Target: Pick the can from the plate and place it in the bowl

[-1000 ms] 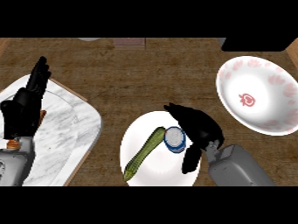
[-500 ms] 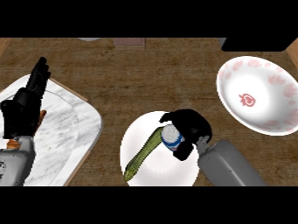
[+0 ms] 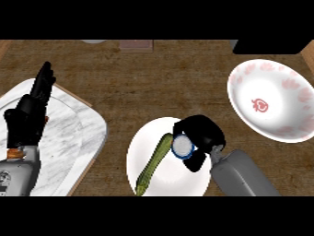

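The can [image 3: 182, 145] sits on the white plate [image 3: 139, 147] near the middle of the wooden surface [image 3: 152, 83]. The right hand [image 3: 201, 133] is over it, and its fingers are curled round the can. A long green vegetable [image 3: 154, 163] lies on the plate, just left of the can. The bowl [image 3: 275, 99] with red flowers is far to the right. The left hand [image 3: 30, 115] rests open over a marble board [image 3: 78, 138] at the left.

Bare wooden counter [image 3: 152, 87] lies open between the plate [image 3: 186, 186] and the bowl [image 3: 276, 100], nothing standing between.
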You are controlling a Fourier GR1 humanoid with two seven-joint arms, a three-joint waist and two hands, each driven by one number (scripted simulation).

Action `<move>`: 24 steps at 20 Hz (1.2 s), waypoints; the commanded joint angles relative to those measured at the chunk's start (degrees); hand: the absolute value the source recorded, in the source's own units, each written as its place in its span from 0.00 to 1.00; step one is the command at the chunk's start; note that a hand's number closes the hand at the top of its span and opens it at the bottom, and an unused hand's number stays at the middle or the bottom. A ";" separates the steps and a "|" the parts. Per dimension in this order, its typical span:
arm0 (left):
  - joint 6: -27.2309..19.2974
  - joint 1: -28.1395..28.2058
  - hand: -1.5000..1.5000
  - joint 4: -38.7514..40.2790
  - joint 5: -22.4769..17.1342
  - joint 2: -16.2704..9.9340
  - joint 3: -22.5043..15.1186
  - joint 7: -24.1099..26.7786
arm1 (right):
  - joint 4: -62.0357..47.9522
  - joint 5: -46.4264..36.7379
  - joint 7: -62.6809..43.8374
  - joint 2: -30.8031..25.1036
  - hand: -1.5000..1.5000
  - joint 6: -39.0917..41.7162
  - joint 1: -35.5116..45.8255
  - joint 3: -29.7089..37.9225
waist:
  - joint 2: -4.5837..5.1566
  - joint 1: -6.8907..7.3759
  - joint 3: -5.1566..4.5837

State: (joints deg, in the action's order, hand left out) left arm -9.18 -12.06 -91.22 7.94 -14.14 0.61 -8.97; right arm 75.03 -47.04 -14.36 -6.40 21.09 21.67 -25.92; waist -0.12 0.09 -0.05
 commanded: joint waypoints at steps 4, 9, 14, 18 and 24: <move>1.24 0.37 0.50 -0.73 -0.90 -0.35 1.60 -1.53 | 13.65 -5.05 3.26 1.65 1.00 -2.00 -16.16 -15.33 | -0.38 -1.18 0.03; -0.73 1.48 0.50 -1.38 1.18 0.46 0.86 -1.48 | 24.80 -10.27 4.19 -2.76 1.00 -3.47 -28.50 -33.04 | -0.75 -1.80 0.04; -0.31 2.63 0.50 -1.77 0.92 0.53 1.19 -0.13 | 44.40 -10.64 3.45 -13.67 1.00 -10.88 -40.87 -35.63 | -0.32 -1.58 0.05; 1.21 0.77 0.50 -0.69 -0.51 -1.23 2.97 -0.74 | 54.12 -8.41 4.52 -13.86 1.00 -16.37 -44.72 -34.83 | -0.36 -2.43 0.09; 0.18 1.50 0.50 -2.11 0.61 -0.10 1.76 -1.83 | 56.49 -9.08 -0.12 -6.80 1.00 -19.38 -42.72 -28.50 | -0.45 -2.62 0.07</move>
State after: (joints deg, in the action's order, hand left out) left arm -8.93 -10.08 -92.82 8.21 -14.27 2.66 -9.93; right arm 113.73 -59.41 -13.44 -14.18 4.66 -18.43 -56.39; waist -0.62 -2.34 -0.16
